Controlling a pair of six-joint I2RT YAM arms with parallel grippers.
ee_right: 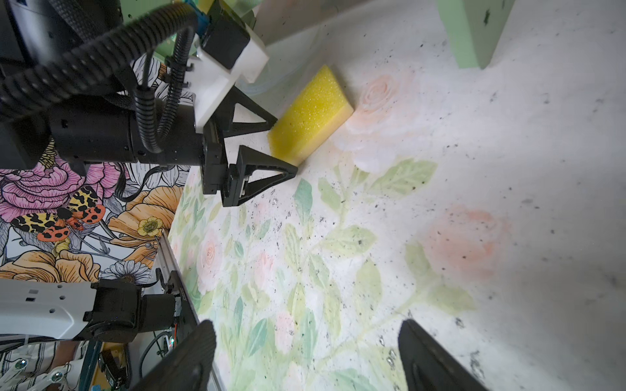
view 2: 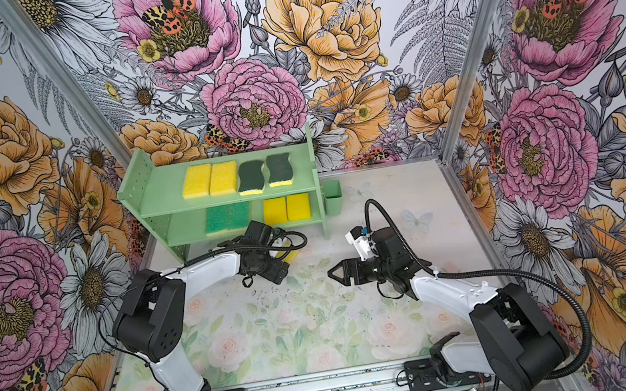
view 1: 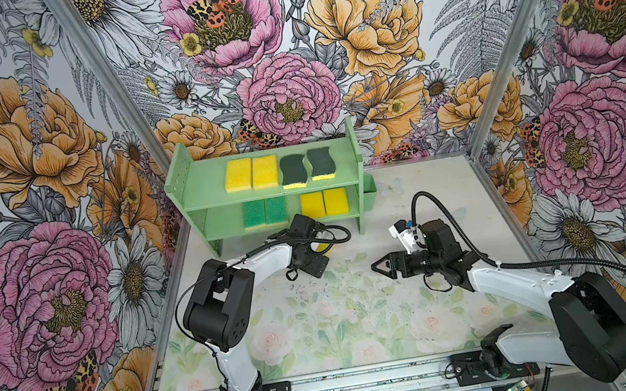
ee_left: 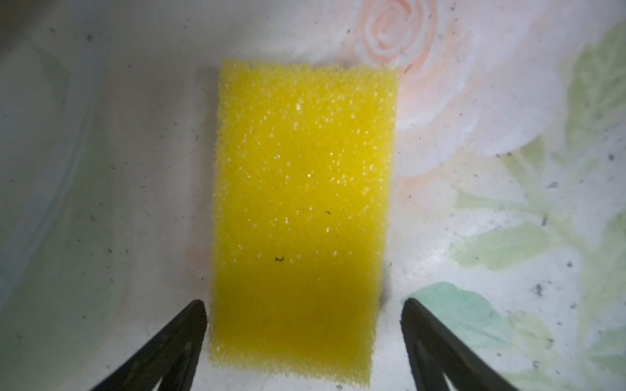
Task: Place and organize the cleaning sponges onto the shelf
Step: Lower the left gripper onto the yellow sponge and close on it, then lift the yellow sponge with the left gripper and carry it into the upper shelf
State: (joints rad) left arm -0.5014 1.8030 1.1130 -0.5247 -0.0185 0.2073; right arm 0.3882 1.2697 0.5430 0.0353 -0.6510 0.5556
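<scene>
One yellow sponge point(ee_left: 301, 216) lies flat on the floral table in front of the shelf point(view 1: 273, 195); its edge peeks out under the left wrist in a top view point(view 2: 291, 255). My left gripper point(ee_left: 303, 304) is down over it, open, one finger on each long side, and one side still shows a gap. The right wrist view shows the same straddle point(ee_right: 286, 145). On the shelf's top tier lie two yellow sponges point(view 1: 251, 173) and two dark-green wavy ones point(view 1: 307, 168). The lower tier holds two bright-green ones point(view 1: 265, 213) and two yellow ones point(view 1: 324, 203). My right gripper point(view 1: 381, 270) hovers open and empty, right of centre.
A small green cup point(view 1: 369, 192) hangs on the shelf's right side. The shelf's right leg point(ee_right: 474, 37) stands off to the right of the sponge. Floral walls enclose the table on three sides, and a metal rail point(view 1: 331, 387) runs along the front.
</scene>
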